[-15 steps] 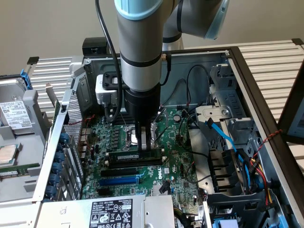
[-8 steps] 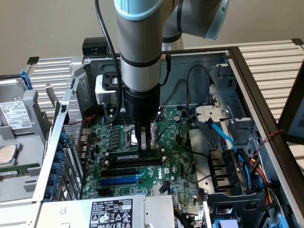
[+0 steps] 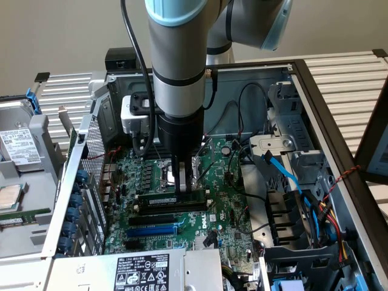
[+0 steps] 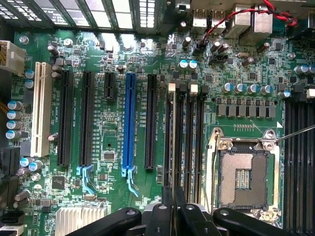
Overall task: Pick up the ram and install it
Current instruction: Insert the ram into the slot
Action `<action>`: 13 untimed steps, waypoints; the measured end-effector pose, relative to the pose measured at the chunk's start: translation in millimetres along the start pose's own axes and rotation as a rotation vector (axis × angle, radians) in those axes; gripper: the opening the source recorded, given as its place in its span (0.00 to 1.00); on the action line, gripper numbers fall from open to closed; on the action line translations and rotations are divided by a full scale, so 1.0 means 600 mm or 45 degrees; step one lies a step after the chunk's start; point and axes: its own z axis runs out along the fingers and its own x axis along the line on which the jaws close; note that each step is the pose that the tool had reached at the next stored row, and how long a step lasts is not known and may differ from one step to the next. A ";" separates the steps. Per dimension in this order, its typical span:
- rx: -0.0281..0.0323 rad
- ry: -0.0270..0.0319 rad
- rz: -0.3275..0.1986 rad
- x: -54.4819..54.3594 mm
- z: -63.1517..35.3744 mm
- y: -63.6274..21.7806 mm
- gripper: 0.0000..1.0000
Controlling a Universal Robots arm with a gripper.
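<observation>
Working remotely, I saw the jaws pinching the ram point(image 3: 156, 199), upright along a black slot on the motherboard point(image 3: 230, 203), at six o'clock from the CPU socket point(image 3: 160, 173) in the exterior view.

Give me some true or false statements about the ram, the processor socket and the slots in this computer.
1. The fingers grip the ram at the memory slots beside the processor socket. True.
2. A cooler sits on the processor socket. False: the socket is bare, its contacts showing.
3. The long blue slot holds a card. False: it is empty.
4. The case is open, exposing the motherboard. True.
5. The ram lies outside the case. False: it is inside, over the motherboard.
</observation>
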 end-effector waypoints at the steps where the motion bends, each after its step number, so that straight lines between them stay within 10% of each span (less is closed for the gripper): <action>1: 0.0000 -0.0001 0.000 0.000 0.000 0.000 0.13; 13: -0.0016 -0.0013 0.036 0.001 0.000 0.000 0.13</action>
